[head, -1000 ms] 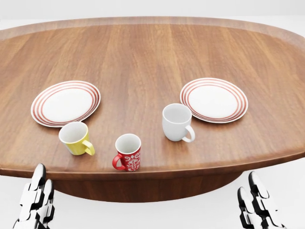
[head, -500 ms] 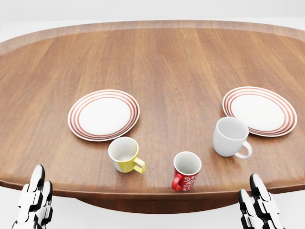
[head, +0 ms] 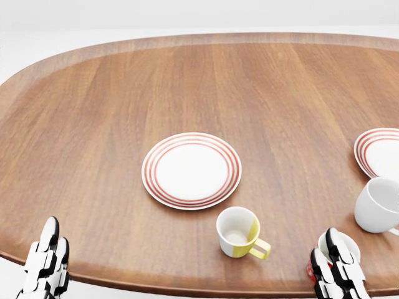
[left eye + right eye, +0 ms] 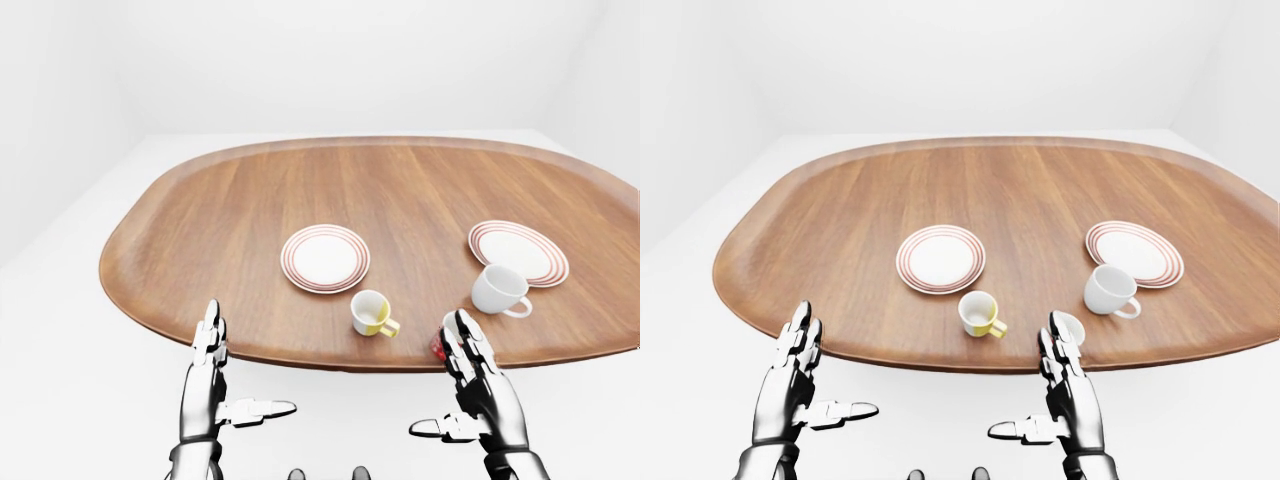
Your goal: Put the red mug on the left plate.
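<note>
The yellow ceramic mug (image 3: pixel 240 233) (empty) sits just below the red-ringed white left plate (image 3: pixel 191 169); both hands spread wide.

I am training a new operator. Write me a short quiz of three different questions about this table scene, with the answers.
1. True or false: the red mug already stands on the left plate.
2. Which mug is nearest the left plate? A) yellow mug B) white mug C) red mug
3. Fill in: both hands, left hand and right hand, are ____ and hold nothing.

Key: 1 false; 2 A; 3 open.
</note>
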Controlling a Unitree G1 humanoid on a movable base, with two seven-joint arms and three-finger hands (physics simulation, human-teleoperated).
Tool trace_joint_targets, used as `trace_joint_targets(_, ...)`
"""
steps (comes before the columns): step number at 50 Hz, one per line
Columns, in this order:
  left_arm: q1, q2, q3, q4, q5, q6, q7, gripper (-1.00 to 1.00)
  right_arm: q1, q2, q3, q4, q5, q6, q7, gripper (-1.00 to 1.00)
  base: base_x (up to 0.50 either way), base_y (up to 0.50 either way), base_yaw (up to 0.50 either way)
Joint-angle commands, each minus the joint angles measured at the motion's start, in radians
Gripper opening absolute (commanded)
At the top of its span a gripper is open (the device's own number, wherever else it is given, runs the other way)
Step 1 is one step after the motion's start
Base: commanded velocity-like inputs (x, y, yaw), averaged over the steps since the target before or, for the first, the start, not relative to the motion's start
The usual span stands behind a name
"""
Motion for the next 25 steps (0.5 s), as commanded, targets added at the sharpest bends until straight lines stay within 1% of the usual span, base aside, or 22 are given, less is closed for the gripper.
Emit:
trace_joint_targets(1,0.004,0.001,-0.001,0.001,0.0,0.0,0.0,1.0,0.004,0.001,0.002,0.002,0.003,0.0,0.006,1.0,0.29,0.5,0.0)
trace_joint_targets(10,0.008,0.001,-0.002,0.002,0.0,0.0,-0.001,1.0,0.005,-0.002,0.007,0.004,0.003,0.0,0.01,1.0,0.29,0.5,0.0)
trace_joint_targets(12,0.01,0.002,-0.002,0.002,-0.001,0.0,-0.001,1.0,0.01,-0.008,0.015,0.003,0.019,0.0,0.026,1.0,0.32,0.2,0.0)
trace_joint_targets(21,0.01,0.002,-0.003,0.003,0.0,0.0,0.0,1.0,0.012,-0.005,0.01,0.001,0.012,0.0,0.02,1.0,0.33,0.16,0.0)
trace_joint_targets(25,0.011,0.002,-0.004,0.004,0.001,0.0,0.0,1.0,0.009,-0.004,0.011,0.005,0.003,0.0,0.017,1.0,0.5,0.18,0.0)
